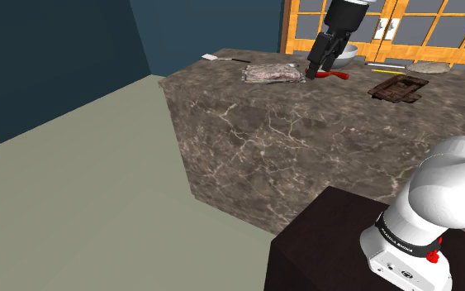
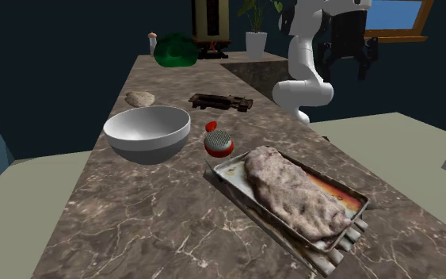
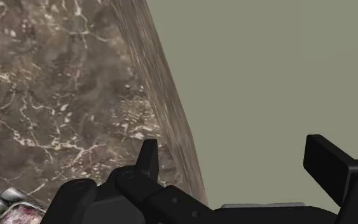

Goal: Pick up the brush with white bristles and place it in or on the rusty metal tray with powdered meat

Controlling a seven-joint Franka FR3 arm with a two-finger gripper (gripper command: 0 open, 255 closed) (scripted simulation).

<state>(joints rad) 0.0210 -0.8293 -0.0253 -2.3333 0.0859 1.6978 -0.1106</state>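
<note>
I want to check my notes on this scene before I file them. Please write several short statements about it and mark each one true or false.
1. The brush lies on the counter, between the bowl and the tray. True.
2. The fingers are shut on the brush. False: they stand apart and hold nothing.
3. A pale lump of meat lies in the tray. True.
4. The brush is blue. False: it is red, with white bristles.
5. The bowl stands in the tray. False: it stands on the counter, apart from the tray.
</note>
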